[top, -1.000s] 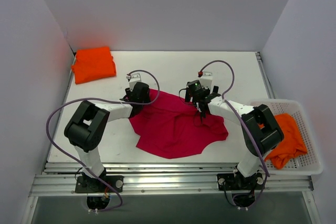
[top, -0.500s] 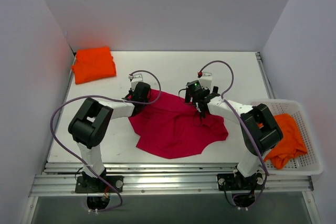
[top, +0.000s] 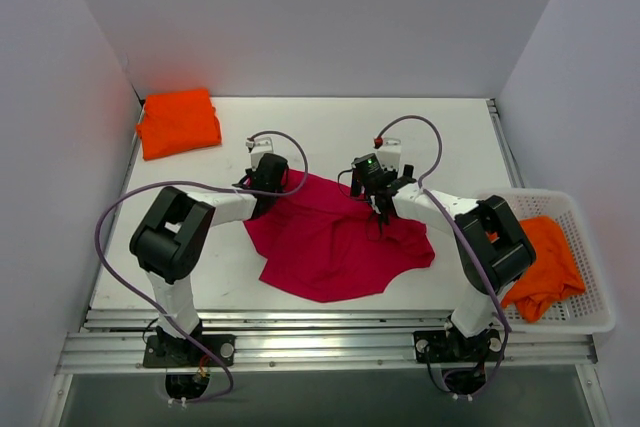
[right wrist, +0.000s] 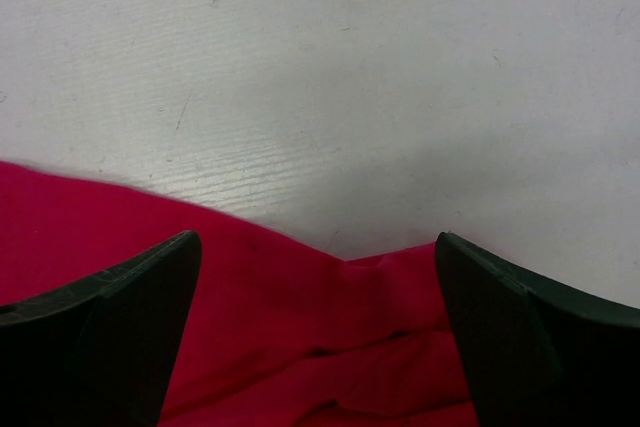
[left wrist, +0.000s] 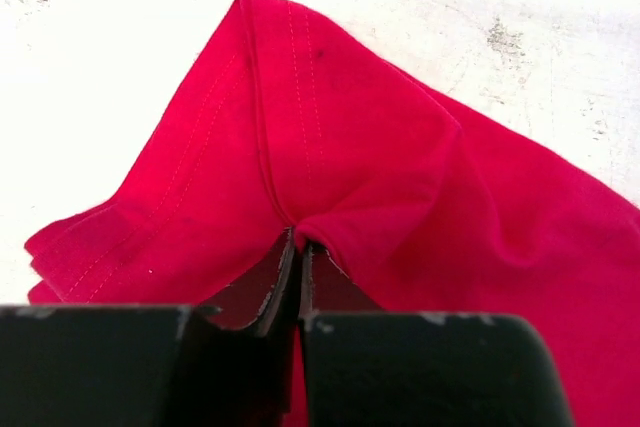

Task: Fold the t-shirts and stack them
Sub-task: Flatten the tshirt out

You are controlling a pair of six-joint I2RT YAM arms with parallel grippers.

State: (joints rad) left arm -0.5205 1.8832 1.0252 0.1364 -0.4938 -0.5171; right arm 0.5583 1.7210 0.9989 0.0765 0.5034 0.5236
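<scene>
A crimson-pink t-shirt [top: 335,242] lies crumpled in the middle of the table. My left gripper [top: 281,190] is at its upper left corner. In the left wrist view the left gripper [left wrist: 298,243] is shut on a pinched fold of that crimson t-shirt [left wrist: 400,167] near a stitched hem. My right gripper [top: 380,209] hovers over the shirt's upper right edge. In the right wrist view the right gripper [right wrist: 318,247] stands open, with red cloth [right wrist: 300,347] below and between its fingers. A folded orange t-shirt [top: 178,122] lies at the back left. Another orange t-shirt [top: 545,265] lies crumpled in the basket.
A white mesh basket [top: 585,315] stands at the right edge of the table, beside the right arm's base. Grey walls close in the table on the left, back and right. Purple cables loop above both arms.
My left gripper has slid a little right onto the shirt's corner and closed on the cloth. The right gripper has barely moved and stays open.
</scene>
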